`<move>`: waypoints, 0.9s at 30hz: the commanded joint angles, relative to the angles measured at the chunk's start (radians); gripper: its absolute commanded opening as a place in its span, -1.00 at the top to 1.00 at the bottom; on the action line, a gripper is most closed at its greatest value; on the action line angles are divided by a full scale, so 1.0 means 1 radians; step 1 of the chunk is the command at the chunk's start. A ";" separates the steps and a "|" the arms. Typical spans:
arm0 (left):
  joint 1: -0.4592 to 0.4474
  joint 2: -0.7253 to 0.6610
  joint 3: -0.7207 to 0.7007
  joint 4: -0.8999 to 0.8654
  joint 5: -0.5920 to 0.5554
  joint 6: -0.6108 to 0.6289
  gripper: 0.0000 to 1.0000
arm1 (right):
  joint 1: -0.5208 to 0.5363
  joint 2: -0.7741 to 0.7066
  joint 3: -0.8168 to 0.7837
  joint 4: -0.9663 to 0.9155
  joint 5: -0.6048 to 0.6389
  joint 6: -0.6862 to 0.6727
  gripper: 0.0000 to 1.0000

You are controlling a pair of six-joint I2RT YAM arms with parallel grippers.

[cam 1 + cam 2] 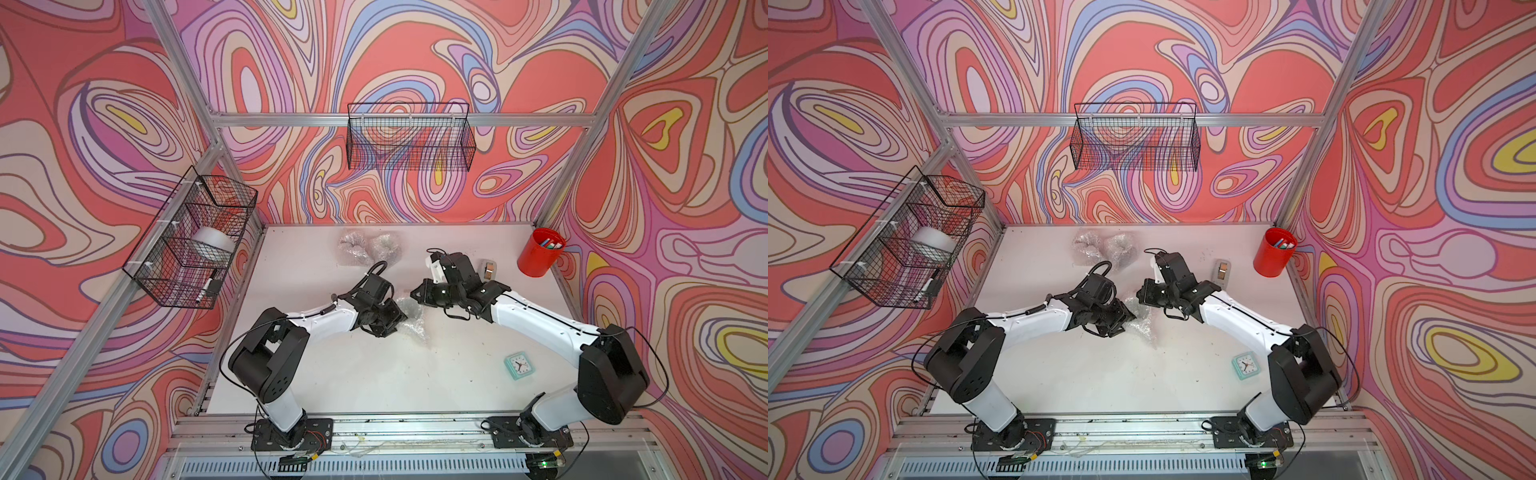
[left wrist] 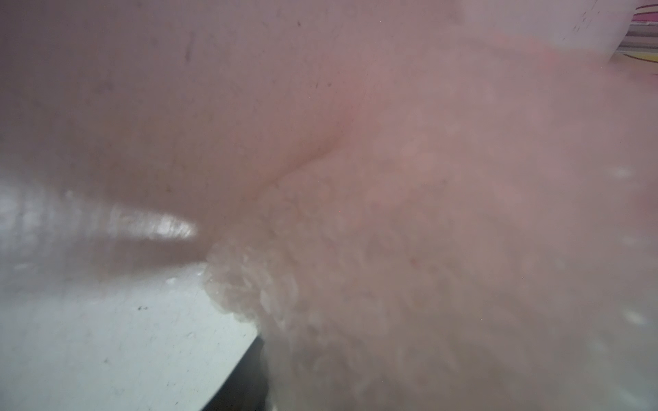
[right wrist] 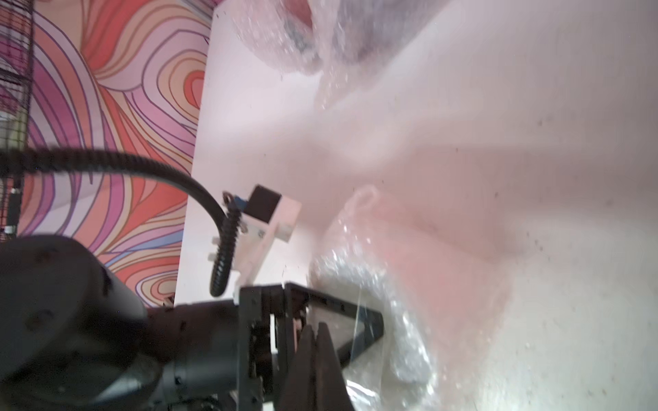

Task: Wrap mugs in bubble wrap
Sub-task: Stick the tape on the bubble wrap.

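Observation:
A crumpled bundle of bubble wrap [image 1: 412, 323] [image 1: 1143, 329] lies mid-table between the two arms; no mug shows through it. My left gripper [image 1: 400, 319] [image 1: 1128, 322] is closed on this bundle. The wrap [image 2: 391, 284] fills the left wrist view, with one dark finger [image 2: 245, 377] at its edge. My right gripper [image 1: 414, 294] [image 3: 315, 329] is just behind the bundle [image 3: 398, 320], jaws pressed together with nothing visible between them. Two wrapped bundles [image 1: 353, 246] [image 1: 384, 245] lie side by side at the back; red shows through one of them [image 3: 299, 14].
A red pen cup [image 1: 540, 251] stands at the back right, with a tape dispenser [image 1: 490, 269] beside it. A mint alarm clock [image 1: 517, 365] lies near the right arm. Wire baskets hang on the back wall [image 1: 409, 137] and the left wall [image 1: 195, 241].

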 commanded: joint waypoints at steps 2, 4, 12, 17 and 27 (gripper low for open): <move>-0.005 0.061 -0.021 -0.087 -0.028 0.003 0.03 | -0.023 0.108 0.039 0.005 0.048 -0.032 1.00; -0.005 0.062 -0.021 -0.087 -0.028 0.004 0.03 | -0.022 0.158 0.056 0.006 0.042 -0.036 1.00; -0.004 0.061 -0.023 -0.085 -0.027 0.001 0.03 | -0.022 0.310 0.113 -0.094 0.124 -0.018 1.00; -0.005 0.058 -0.026 -0.084 -0.026 0.001 0.03 | -0.022 0.281 0.183 -0.163 0.224 -0.058 1.00; -0.005 0.060 -0.018 -0.093 -0.023 0.007 0.03 | -0.014 0.048 0.068 -0.077 -0.069 -0.113 1.00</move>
